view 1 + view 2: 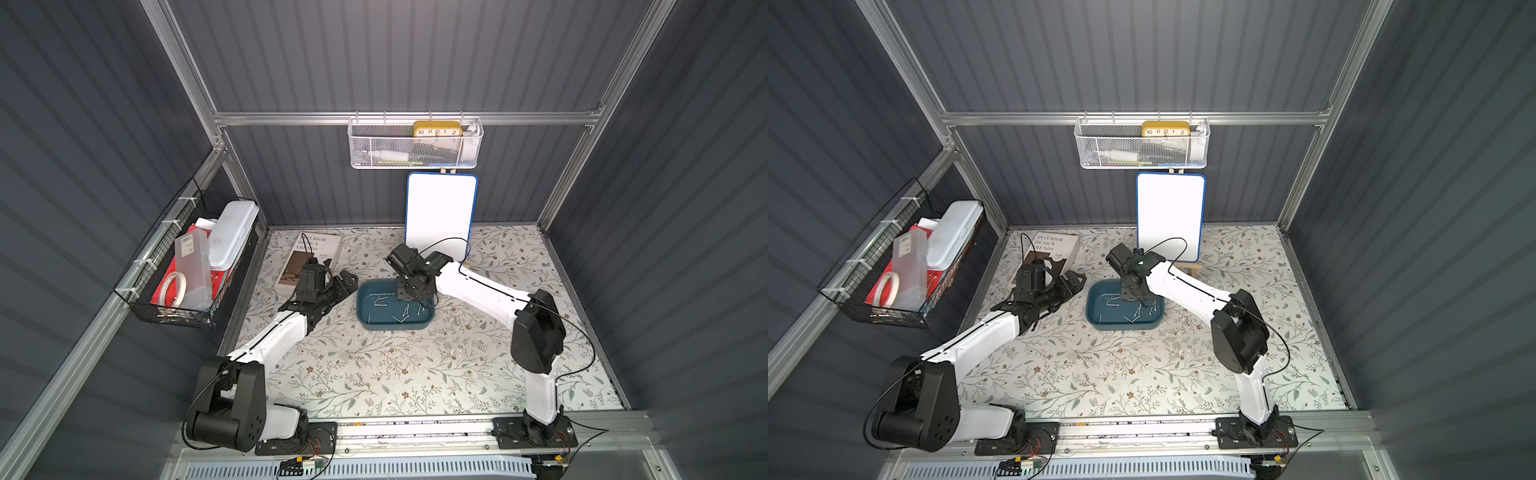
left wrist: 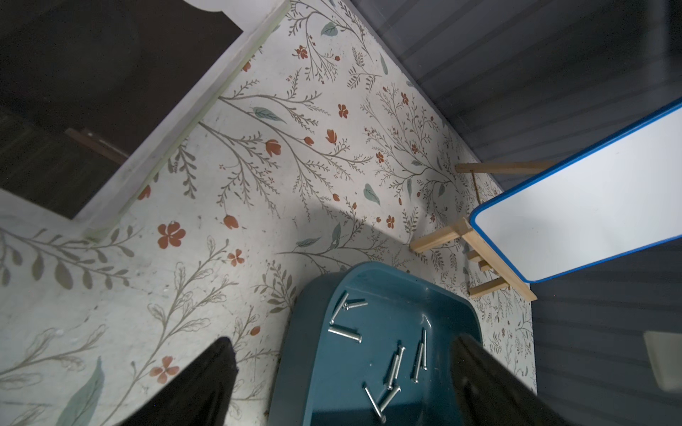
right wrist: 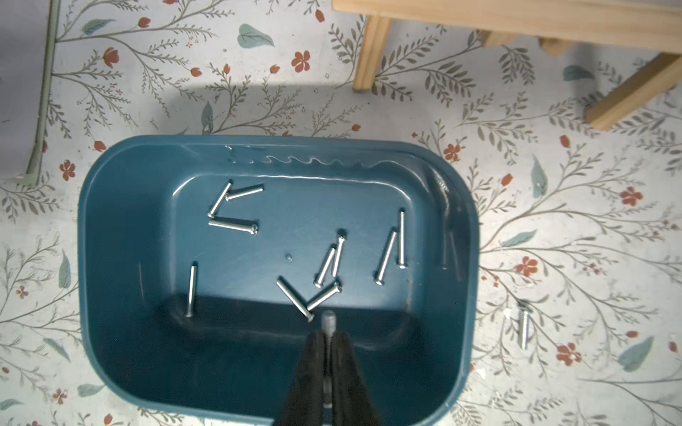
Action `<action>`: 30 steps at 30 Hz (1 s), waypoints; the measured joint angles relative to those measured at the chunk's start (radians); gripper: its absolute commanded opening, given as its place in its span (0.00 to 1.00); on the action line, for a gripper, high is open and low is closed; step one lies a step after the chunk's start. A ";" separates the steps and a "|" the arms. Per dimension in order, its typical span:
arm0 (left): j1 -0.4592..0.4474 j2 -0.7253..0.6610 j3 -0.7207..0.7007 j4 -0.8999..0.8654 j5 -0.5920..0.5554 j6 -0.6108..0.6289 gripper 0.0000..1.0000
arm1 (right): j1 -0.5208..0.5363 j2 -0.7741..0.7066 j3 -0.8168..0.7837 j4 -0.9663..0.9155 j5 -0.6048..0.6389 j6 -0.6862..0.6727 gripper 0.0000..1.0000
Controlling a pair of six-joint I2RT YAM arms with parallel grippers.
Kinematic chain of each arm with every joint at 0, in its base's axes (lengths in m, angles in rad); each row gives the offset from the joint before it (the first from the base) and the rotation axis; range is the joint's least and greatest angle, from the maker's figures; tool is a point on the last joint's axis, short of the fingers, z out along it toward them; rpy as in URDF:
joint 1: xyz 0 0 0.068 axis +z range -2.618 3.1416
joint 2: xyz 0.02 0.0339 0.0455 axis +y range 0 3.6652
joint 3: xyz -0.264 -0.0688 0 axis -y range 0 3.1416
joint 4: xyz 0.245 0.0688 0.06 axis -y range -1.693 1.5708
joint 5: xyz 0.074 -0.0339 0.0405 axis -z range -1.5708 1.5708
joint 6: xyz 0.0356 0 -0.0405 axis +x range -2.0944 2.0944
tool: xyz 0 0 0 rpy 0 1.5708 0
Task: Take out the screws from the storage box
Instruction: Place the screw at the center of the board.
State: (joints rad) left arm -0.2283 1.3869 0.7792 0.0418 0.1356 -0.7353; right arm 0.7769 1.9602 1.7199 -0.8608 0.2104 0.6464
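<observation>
The storage box (image 1: 390,327) (image 1: 1121,327) is a shallow teal tray in the middle of the floral table. Several silvery screws (image 3: 232,225) (image 2: 345,335) lie scattered on its floor. My right gripper (image 3: 327,333) (image 1: 417,301) hangs over the box's interior, shut on one screw (image 3: 328,319) whose end sticks out past the fingertips. My left gripper (image 2: 343,346) (image 1: 349,282) stands open beside the box's left end, holding nothing; in the left wrist view its fingers straddle that end. The box wall (image 2: 295,350) (image 3: 85,239) shows in both wrist views.
One screw (image 3: 524,328) lies on the table just outside the box. A whiteboard on a wooden easel (image 1: 440,216) stands behind the box, a book (image 1: 313,257) lies back left. A black wire basket (image 1: 187,266) and a white mesh basket (image 1: 415,143) hang on the walls.
</observation>
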 measured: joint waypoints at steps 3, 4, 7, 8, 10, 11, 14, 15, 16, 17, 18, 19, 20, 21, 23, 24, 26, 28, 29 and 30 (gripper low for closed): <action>0.000 0.023 0.012 0.006 0.003 0.012 0.94 | -0.020 -0.079 -0.076 0.005 -0.004 -0.013 0.06; 0.000 0.027 0.014 0.008 0.003 0.015 0.94 | -0.029 -0.105 -0.101 0.008 -0.005 -0.018 0.05; 0.000 0.037 0.024 0.007 0.010 0.024 0.94 | -0.069 -0.190 -0.185 0.013 -0.006 -0.037 0.05; 0.000 0.039 0.028 0.007 0.009 0.028 0.94 | -0.087 -0.222 -0.217 0.016 -0.006 -0.045 0.05; 0.000 0.039 0.031 0.008 0.004 0.031 0.94 | -0.123 -0.280 -0.277 0.017 -0.007 -0.061 0.05; 0.000 0.039 0.031 0.009 0.000 0.031 0.94 | -0.145 -0.310 -0.307 0.015 -0.008 -0.068 0.05; 0.000 0.039 0.031 0.010 -0.004 0.031 0.94 | -0.204 -0.379 -0.385 0.019 -0.007 -0.096 0.06; 0.000 0.039 0.031 0.011 -0.005 0.031 0.94 | -0.219 -0.393 -0.409 0.021 -0.006 -0.108 0.06; 0.000 0.039 0.031 0.012 -0.005 0.031 0.94 | -0.228 -0.399 -0.427 0.023 -0.006 -0.117 0.06; 0.000 0.039 0.031 0.014 -0.005 0.031 0.93 | -0.235 -0.400 -0.443 0.023 -0.007 -0.127 0.06; 0.000 0.039 0.031 0.019 -0.004 0.031 0.93 | -0.241 -0.394 -0.457 0.024 -0.008 -0.137 0.06; 0.000 0.039 0.031 0.023 -0.002 0.031 0.93 | -0.247 -0.387 -0.470 0.029 -0.010 -0.147 0.06; 0.000 0.039 0.031 0.027 -0.001 0.031 0.93 | -0.253 -0.377 -0.484 0.035 -0.014 -0.158 0.06; 0.000 0.039 0.031 0.030 -0.001 0.031 0.93 | -0.258 -0.365 -0.500 0.045 -0.018 -0.167 0.06; 0.000 0.039 0.031 0.033 0.000 0.033 0.93 | -0.273 -0.343 -0.531 0.067 -0.032 -0.184 0.06; 0.000 0.039 0.031 0.033 0.000 0.034 0.93 | -0.282 -0.330 -0.545 0.078 -0.039 -0.192 0.06; 0.000 0.039 0.031 0.033 0.002 0.034 0.93 | -0.297 -0.302 -0.563 0.100 -0.054 -0.209 0.06; 0.000 0.039 0.029 0.034 0.003 0.034 0.93 | -0.307 -0.273 -0.570 0.120 -0.063 -0.226 0.07; 0.000 0.039 0.029 0.035 0.006 0.034 0.93 | -0.312 -0.258 -0.570 0.132 -0.068 -0.237 0.07; 0.000 0.039 0.027 0.037 0.009 0.034 0.93 | -0.314 -0.244 -0.570 0.145 -0.070 -0.245 0.07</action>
State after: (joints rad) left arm -0.2283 1.4261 0.8062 0.0788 0.1444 -0.7010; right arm 0.4625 1.7164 1.1500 -0.7155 0.1406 0.4015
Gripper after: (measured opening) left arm 0.928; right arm 0.081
